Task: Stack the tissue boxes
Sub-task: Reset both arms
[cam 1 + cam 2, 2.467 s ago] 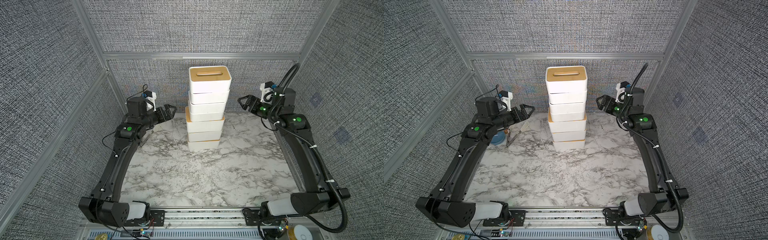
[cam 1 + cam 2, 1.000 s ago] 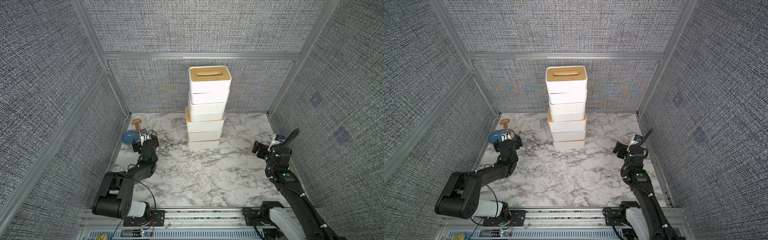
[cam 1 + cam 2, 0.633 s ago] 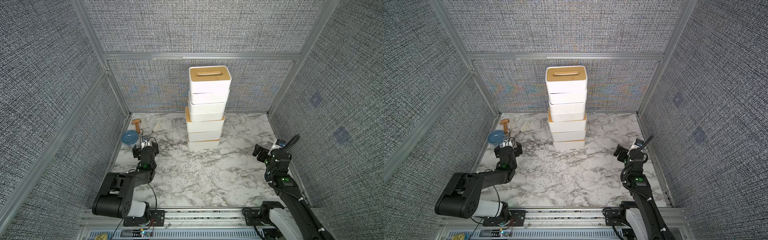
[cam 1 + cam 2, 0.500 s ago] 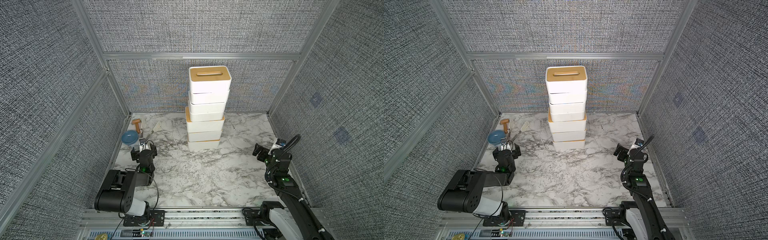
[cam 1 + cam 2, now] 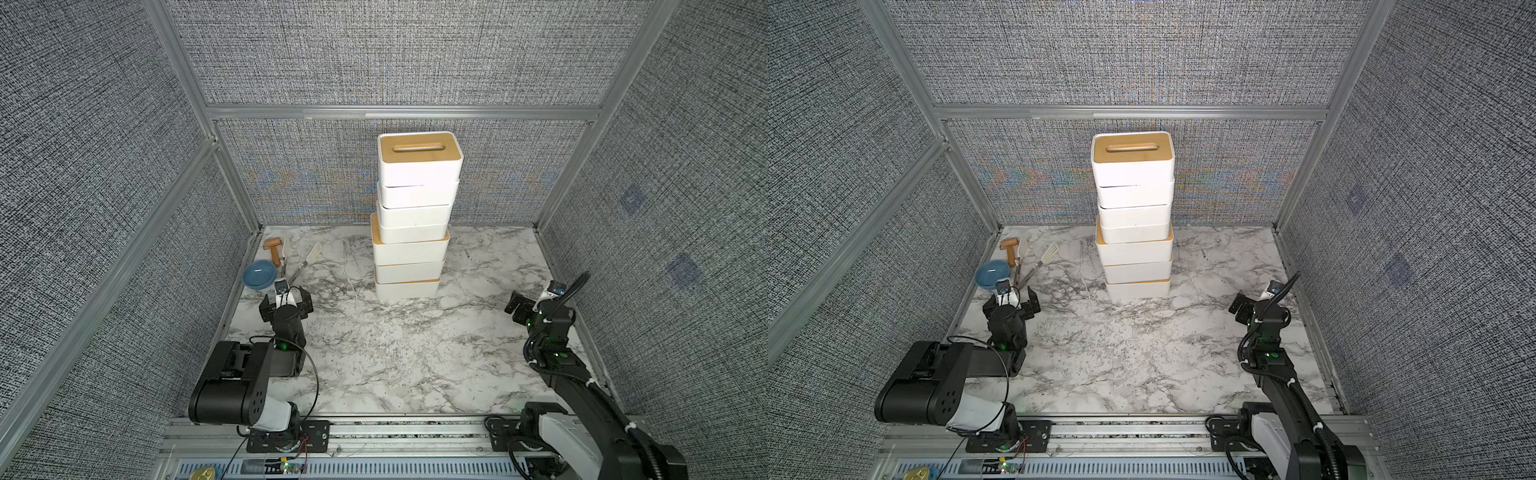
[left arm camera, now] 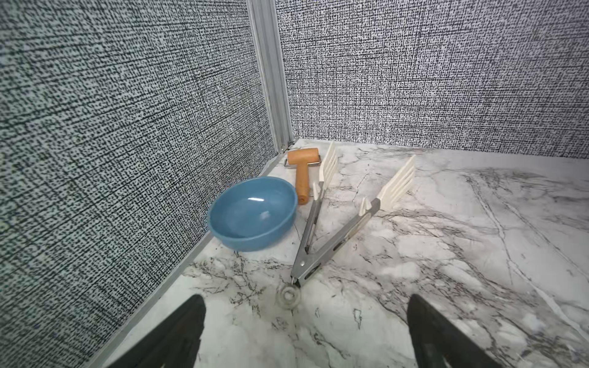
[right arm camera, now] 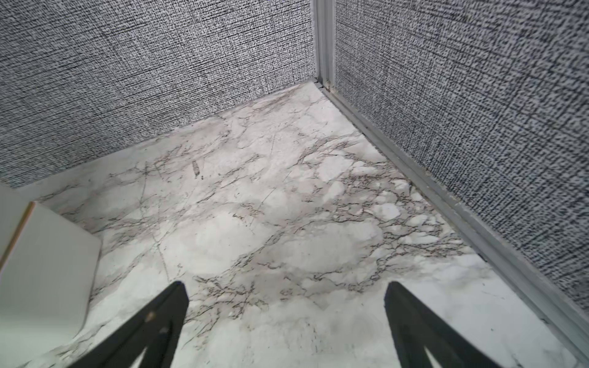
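The tissue boxes [image 5: 411,249] stand as one tall stack of several white boxes at the back middle of the marble table, in both top views [image 5: 1133,249]. The layers are slightly offset, and the top lid [image 5: 417,149] is tan with an oval slot. My left gripper [image 5: 286,301] is low at the front left, open and empty, well apart from the stack. My right gripper [image 5: 517,311] is low at the right edge, also open and empty. In the right wrist view the gripper [image 7: 285,288] faces the back right corner, with the bottom box's corner [image 7: 41,261] off to its side.
A blue bowl [image 6: 253,213], a wooden roller [image 6: 301,172] and metal tongs with white tips [image 6: 334,235] lie in the back left corner just ahead of my left gripper [image 6: 304,306]. Grey fabric walls with aluminium posts close in three sides.
Both arms have drawn back from either side of the stack and folded down low toward the table's front. In the last half second the left barely moves, while the right is still moving. The stack has not shifted.
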`<state>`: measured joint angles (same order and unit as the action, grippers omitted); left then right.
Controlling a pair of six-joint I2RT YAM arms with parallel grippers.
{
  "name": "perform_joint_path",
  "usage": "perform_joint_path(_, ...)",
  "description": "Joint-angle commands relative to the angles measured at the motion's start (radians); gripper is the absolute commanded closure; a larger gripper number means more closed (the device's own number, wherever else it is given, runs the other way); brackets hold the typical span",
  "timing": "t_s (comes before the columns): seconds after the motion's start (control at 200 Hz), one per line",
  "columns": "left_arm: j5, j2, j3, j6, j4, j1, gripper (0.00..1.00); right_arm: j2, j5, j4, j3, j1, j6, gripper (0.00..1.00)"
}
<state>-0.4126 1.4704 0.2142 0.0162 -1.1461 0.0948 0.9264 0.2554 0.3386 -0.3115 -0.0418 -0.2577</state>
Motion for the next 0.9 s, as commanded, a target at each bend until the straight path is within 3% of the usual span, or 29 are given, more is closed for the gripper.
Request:
perform_joint_path(0.0,0.029,-0.002,-0.001,0.002,-0.069,-0.002,0.00,0.046,0.047,0.184,0.022,-0.014,0.042,0.01)
perform_joint_path(0.085,0.120,0.027,-0.033,-0.002,-0.127,-0.010,0.01,0.137,0.039,0.284,0.022,-0.016,0.046,0.01)
perform_joint_path(0.145,0.138,0.097,-0.070,-0.045,-0.308,-0.012,0.01,0.201,0.036,0.341,0.013,-0.015,0.056,0.00)
perform_joint_path(0.235,0.138,0.047,-0.039,-0.012,-0.162,-0.012,0.01,0.279,0.033,0.452,0.019,-0.015,0.090,0.01)
perform_joint_path(0.31,0.144,0.068,-0.047,-0.025,-0.215,-0.014,0.00,0.342,0.016,0.536,0.023,-0.017,0.121,0.01)
perform_joint_path(0.415,0.146,0.069,-0.052,-0.027,-0.224,-0.016,0.01,0.402,-0.017,0.473,-0.020,-0.018,0.131,0.01)
perform_joint_path(0.635,0.146,0.071,-0.055,-0.029,-0.230,-0.015,0.01,0.638,-0.131,0.976,0.126,0.003,0.208,0.01)
perform_joint_path(0.895,0.146,0.071,-0.052,-0.028,-0.229,-0.017,0.01,0.607,-0.180,0.609,-0.040,0.004,0.224,0.01)
